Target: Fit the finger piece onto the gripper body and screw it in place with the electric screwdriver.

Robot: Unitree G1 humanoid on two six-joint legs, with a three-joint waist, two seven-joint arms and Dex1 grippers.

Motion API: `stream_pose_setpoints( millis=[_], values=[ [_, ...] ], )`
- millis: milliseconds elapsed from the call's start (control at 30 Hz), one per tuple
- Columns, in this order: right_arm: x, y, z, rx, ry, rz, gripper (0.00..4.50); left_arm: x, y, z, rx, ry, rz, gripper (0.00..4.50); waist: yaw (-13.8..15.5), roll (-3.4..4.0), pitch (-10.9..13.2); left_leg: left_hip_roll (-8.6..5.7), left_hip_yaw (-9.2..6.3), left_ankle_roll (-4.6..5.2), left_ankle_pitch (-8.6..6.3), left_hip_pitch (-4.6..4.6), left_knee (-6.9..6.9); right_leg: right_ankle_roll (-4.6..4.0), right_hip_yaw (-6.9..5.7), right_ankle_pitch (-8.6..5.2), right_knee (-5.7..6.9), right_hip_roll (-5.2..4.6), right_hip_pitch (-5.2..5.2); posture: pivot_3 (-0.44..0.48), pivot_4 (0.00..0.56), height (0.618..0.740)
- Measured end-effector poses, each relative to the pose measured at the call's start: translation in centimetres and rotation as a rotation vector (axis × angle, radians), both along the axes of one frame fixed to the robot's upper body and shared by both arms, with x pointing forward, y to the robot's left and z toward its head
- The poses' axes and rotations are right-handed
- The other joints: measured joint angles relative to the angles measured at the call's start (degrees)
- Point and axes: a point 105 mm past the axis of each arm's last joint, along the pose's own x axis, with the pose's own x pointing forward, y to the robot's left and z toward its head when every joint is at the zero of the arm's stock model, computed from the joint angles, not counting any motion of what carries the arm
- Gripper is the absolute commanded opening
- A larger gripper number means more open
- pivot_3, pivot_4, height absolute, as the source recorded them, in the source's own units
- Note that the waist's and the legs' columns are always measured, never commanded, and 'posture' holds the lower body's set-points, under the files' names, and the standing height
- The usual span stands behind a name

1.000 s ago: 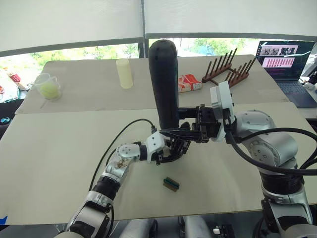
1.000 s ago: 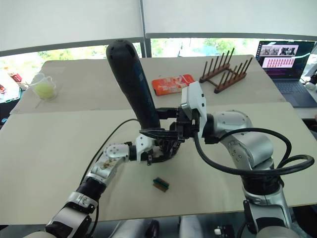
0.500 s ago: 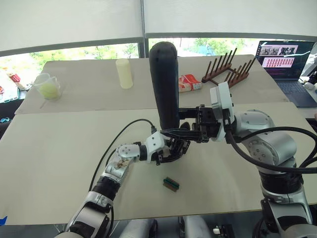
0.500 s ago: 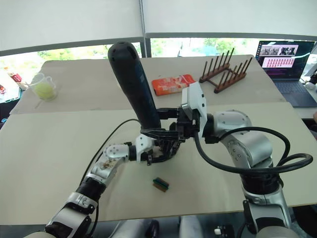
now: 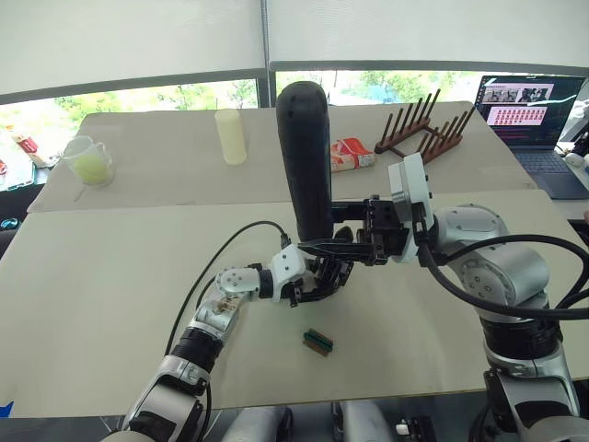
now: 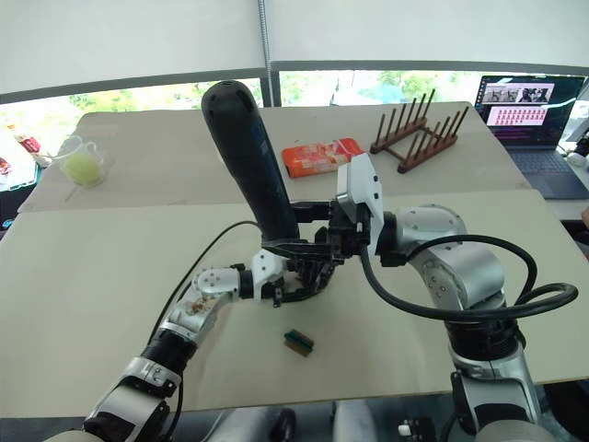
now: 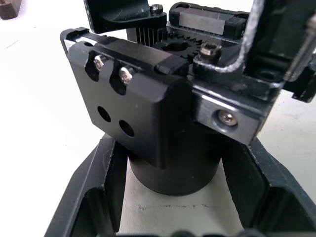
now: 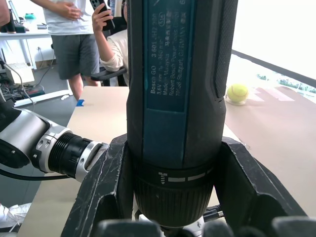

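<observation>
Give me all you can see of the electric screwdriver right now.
The electric screwdriver is a thick dark navy-black cylinder with a rounded top, standing nearly upright, tilted slightly. The right gripper clamps its lower collar. Its tip points down at the gripper body, which the left gripper holds on the table.

Electric screwdriver (image 5: 306, 157) upright above gripper body (image 5: 324, 276), between the 2 arms; small block (image 5: 317, 341) just in front.

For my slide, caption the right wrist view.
Right end effector clamps the upright screwdriver; people behind.
</observation>
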Motion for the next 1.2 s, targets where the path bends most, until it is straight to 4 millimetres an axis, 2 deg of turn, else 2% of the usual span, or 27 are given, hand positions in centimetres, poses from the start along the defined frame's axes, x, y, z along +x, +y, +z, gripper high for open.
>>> stream_pose_setpoints(
  millis=[1200],
  values=[
    [-0.05,0.33,0.64,0.001,-0.029,0.018,1.9,-0.02,0.03,0.01,0.001,-0.001,0.0,2.27,-0.04,0.0,0.0,0.0,0.0,0.0,0.0,0.0,0.0,0.0,0.0,0.0,0.01,-0.01,-0.01,0.0,0.15,0.74]
  ],
)
